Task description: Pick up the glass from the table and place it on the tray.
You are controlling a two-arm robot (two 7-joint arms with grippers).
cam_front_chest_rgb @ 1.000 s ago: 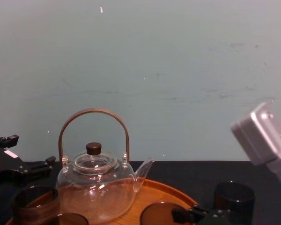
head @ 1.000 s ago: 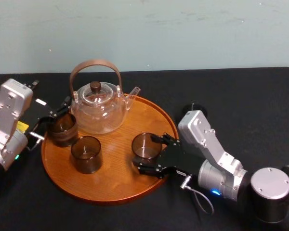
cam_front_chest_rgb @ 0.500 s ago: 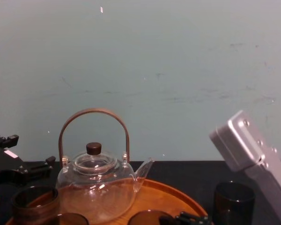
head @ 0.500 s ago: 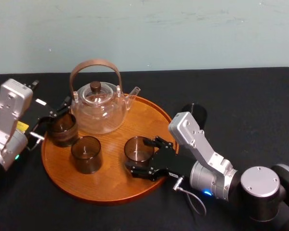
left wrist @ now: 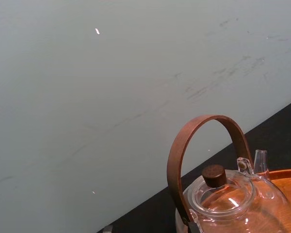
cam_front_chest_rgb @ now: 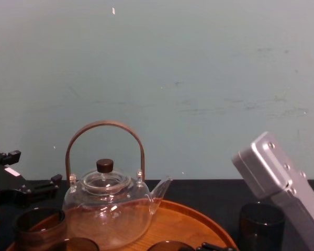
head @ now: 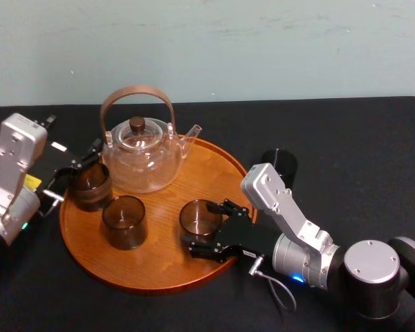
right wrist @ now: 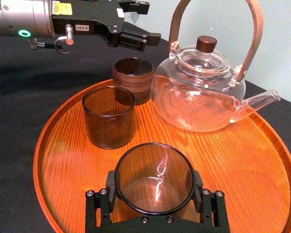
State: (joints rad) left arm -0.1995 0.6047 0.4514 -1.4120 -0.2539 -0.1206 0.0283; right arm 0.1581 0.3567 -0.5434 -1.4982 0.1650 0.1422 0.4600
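The glass (head: 197,216) is a dark smoky tumbler, upright over the front right of the round wooden tray (head: 162,266), at or just above its surface. My right gripper (head: 209,228) is shut on it, one finger on each side, as the right wrist view shows: glass (right wrist: 154,179), gripper (right wrist: 154,196), tray (right wrist: 262,160). My left gripper (head: 79,173) stands open at the tray's left edge, beside a brown-banded cup (head: 91,185). The black table (head: 346,138) lies all around.
A glass teapot (head: 142,155) with a wooden handle stands at the back of the tray. A second dark tumbler (head: 124,221) stands front left on it. Another dark glass (head: 280,164) stands on the table right of the tray, behind my right arm (cam_front_chest_rgb: 282,183).
My right gripper has carried the glass leftward, from near the tray's right rim further in over the tray. The left arm and the other things have not moved.
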